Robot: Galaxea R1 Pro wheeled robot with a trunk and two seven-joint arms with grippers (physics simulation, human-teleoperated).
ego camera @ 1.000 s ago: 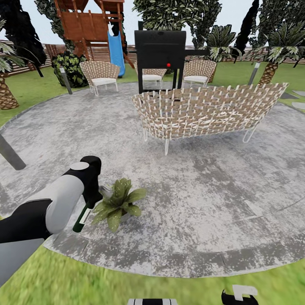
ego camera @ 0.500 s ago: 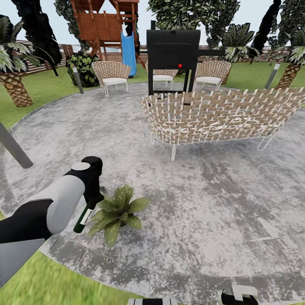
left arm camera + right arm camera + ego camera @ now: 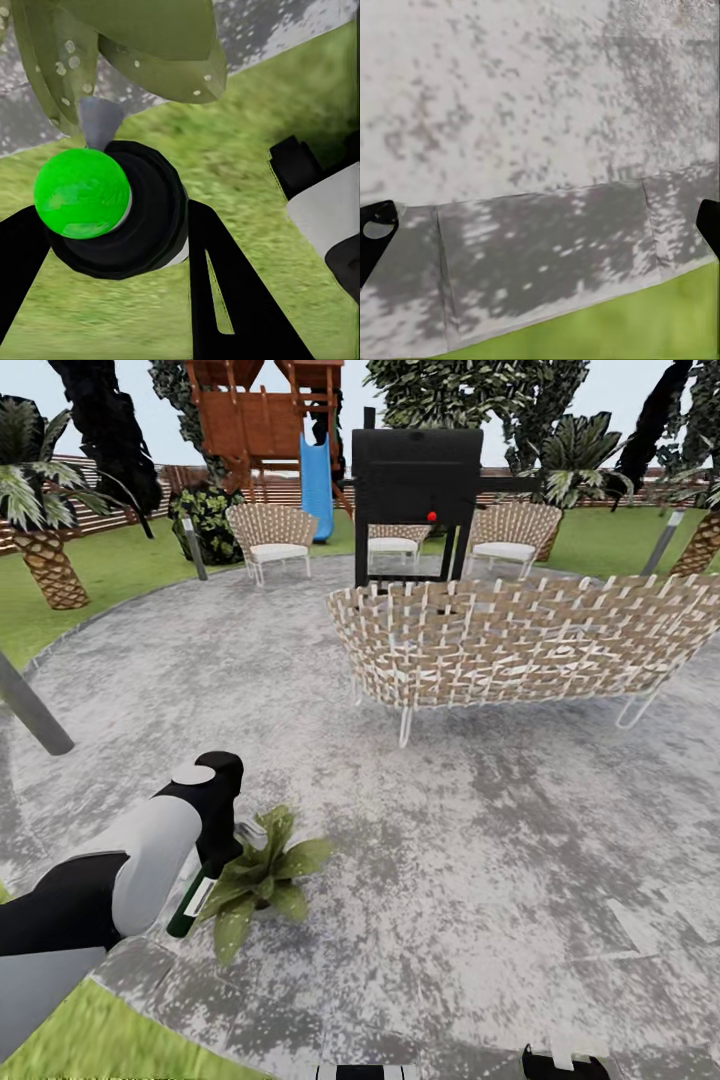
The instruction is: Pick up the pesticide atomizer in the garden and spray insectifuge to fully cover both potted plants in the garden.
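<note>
Jaws of my left gripper (image 3: 112, 225) pinch the pesticide atomizer (image 3: 195, 892), nozzle beside the potted plant (image 3: 258, 875) on the patio (image 3: 480, 830); my right gripper's (image 3: 540, 225) fingers stand spread. I should sweep spray across every leaf.

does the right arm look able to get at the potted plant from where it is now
Probably not without a big move. The right gripper sits low on the robot's right, while the potted plant is across on the left, beside the left gripper holding the pesticide atomizer.
</note>
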